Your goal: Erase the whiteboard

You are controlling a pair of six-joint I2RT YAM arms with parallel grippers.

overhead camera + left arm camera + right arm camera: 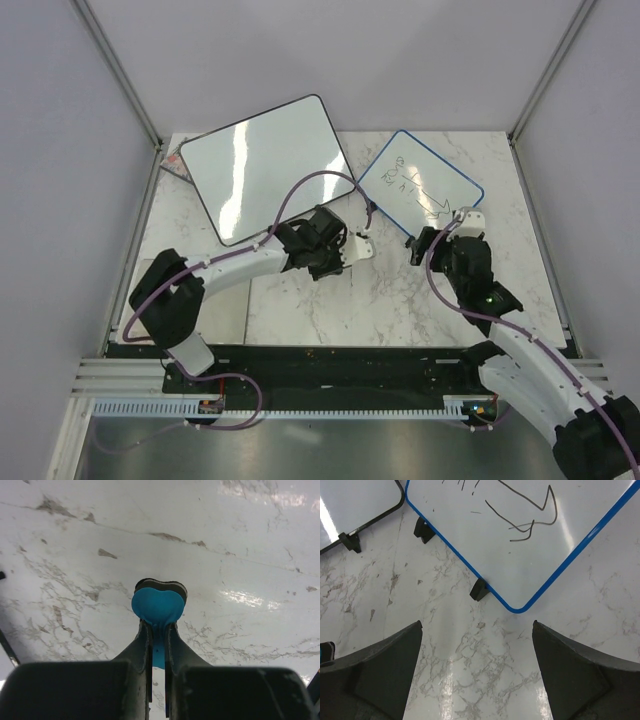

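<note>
Whiteboard (530, 540) cut off above (scribbles (520, 510) too).

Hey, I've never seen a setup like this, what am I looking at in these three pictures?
Two robot arms are bolted to the near edge of a marble table. One picture looks down from above; the other two come from cameras on each wrist. On the table stand a large black-framed whiteboard and a smaller blue-framed whiteboard with dark scribbles still on it. The left hand is shut on a small blue eraser, held over bare marble. The right hand is open and holds nothing, hovering by the blue board's corner.
</note>
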